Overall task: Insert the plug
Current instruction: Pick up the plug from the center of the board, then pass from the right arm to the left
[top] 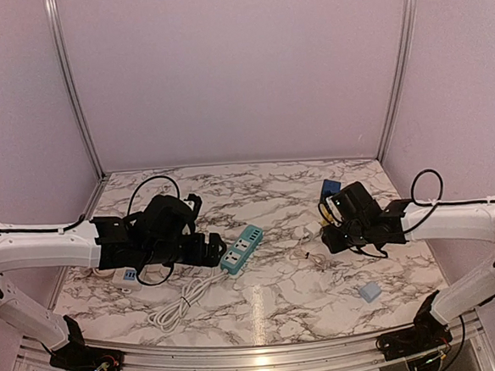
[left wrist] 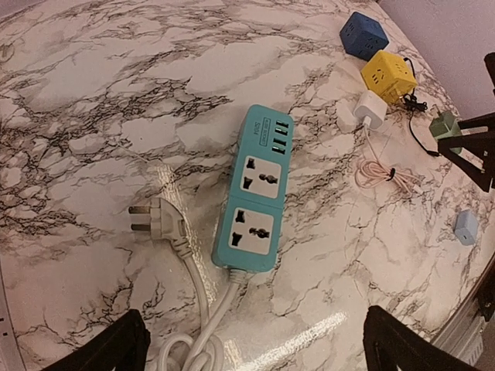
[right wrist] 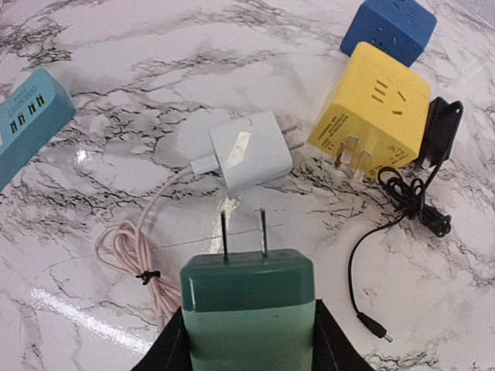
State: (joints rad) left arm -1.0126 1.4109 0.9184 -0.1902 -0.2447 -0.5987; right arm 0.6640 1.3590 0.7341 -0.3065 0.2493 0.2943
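Note:
A green two-prong plug (right wrist: 249, 309) sits between the black fingers of my right gripper (right wrist: 249, 344), which is shut on its sides with the prongs pointing away from the wrist. In the left wrist view the same green plug (left wrist: 445, 124) shows at the right edge. The teal power strip (top: 242, 249) lies mid-table with two large sockets and USB ports facing up (left wrist: 259, 197). My left gripper (left wrist: 255, 352) hovers wide open over the strip's cord end, holding nothing. In the top view the right gripper (top: 327, 235) is well to the right of the strip.
A white charger (right wrist: 249, 152) with a pink coiled cable (right wrist: 128, 255), a yellow cube adapter (right wrist: 371, 112), a blue cube (right wrist: 388, 27) and a black adapter (right wrist: 439, 127) lie beyond the green plug. The strip's white three-pin plug (left wrist: 158, 219) rests left of it. A pale blue block (top: 370, 292) sits front right.

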